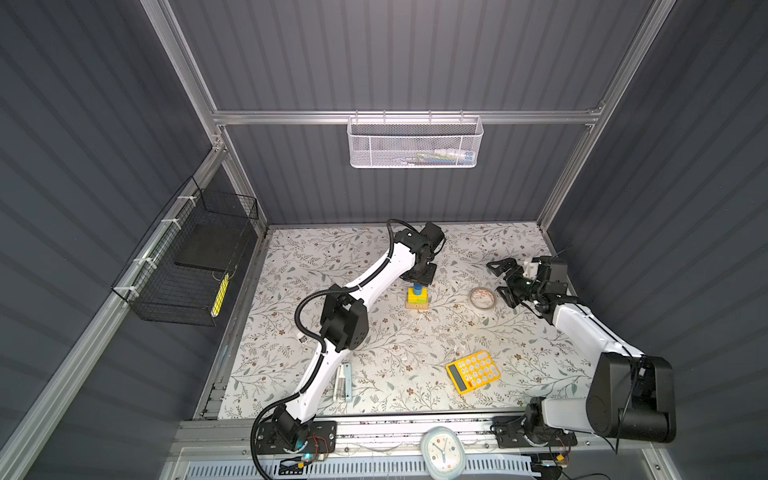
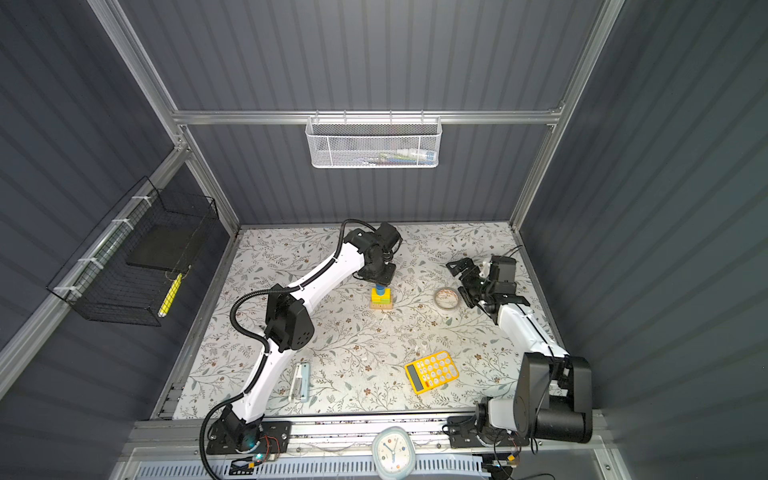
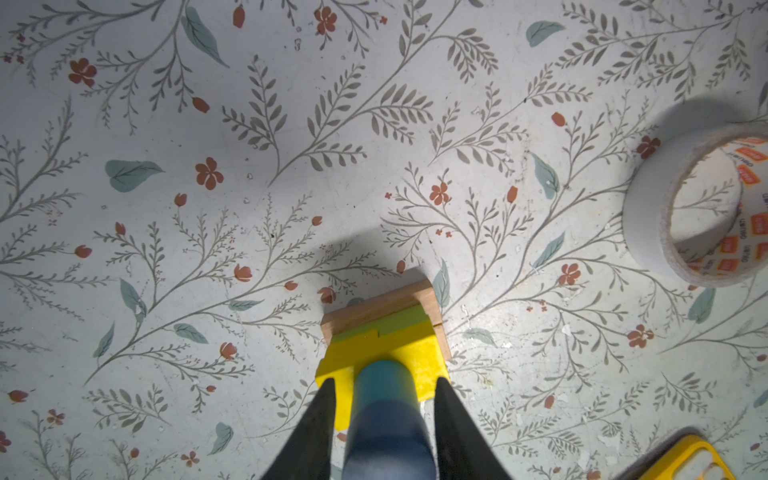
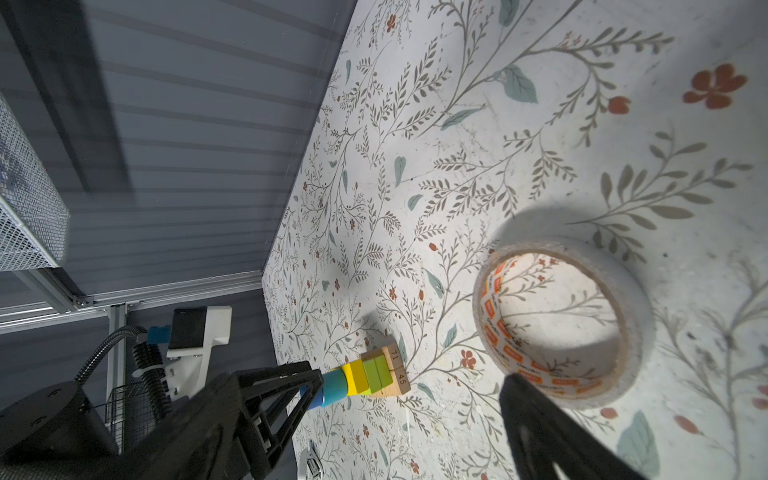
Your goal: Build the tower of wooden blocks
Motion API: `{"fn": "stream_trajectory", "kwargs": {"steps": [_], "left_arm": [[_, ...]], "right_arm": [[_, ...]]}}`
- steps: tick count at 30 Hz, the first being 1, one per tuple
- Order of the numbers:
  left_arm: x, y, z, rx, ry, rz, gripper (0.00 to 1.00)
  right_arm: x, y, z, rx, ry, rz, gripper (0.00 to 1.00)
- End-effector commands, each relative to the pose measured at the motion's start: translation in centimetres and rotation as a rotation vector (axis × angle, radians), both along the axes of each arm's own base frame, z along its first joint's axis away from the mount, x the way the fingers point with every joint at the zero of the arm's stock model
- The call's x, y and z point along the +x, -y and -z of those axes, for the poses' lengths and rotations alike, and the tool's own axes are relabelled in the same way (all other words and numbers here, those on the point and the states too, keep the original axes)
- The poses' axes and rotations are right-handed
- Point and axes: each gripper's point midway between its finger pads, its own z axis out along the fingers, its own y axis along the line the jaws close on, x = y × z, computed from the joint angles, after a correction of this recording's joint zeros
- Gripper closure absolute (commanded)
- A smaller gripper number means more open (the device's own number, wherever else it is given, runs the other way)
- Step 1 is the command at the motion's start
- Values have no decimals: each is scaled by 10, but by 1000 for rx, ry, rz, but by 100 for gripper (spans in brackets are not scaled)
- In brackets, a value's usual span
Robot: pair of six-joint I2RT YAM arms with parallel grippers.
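Gripping the top blue cylinder [image 3: 388, 440] of the wood block tower [image 1: 417, 300], nearer the table's [image 1: 374, 353] far edge, midway across, with the left gripper [image 3: 384, 380]; holding the right gripper [image 1: 494, 277] agape, empty, near the tape roll [image 1: 482, 298].

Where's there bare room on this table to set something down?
Free: the middle between the tower, the calculator and the left arm; the back strip behind the tape roll. Crowded: tower, left gripper, tape roll and right gripper bunch together.
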Motion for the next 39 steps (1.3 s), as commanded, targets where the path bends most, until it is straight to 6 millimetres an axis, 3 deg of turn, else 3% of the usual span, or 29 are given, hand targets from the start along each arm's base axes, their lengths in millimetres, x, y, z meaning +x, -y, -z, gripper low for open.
{"fn": "stream_trajectory", "kwargs": {"steps": [1,29,32,36,39], "left_arm": [[-5,-9,-24,-10,14,0,60],[-8,-9,-23,-12,4,3,63],[-7,-9,-24,-14,6,2,53],[-6,-8,-27,-24,14,0,49],[-4,-7,-34,-33,31,0,40]], "right_arm": [[3,0,-2,9,13,-2,1],[4,0,0,17,7,-3,1],[4,0,1,16,8,-4,1],[4,-1,1,18,9,-7,1],[4,-1,-1,19,12,-8,1]]}}
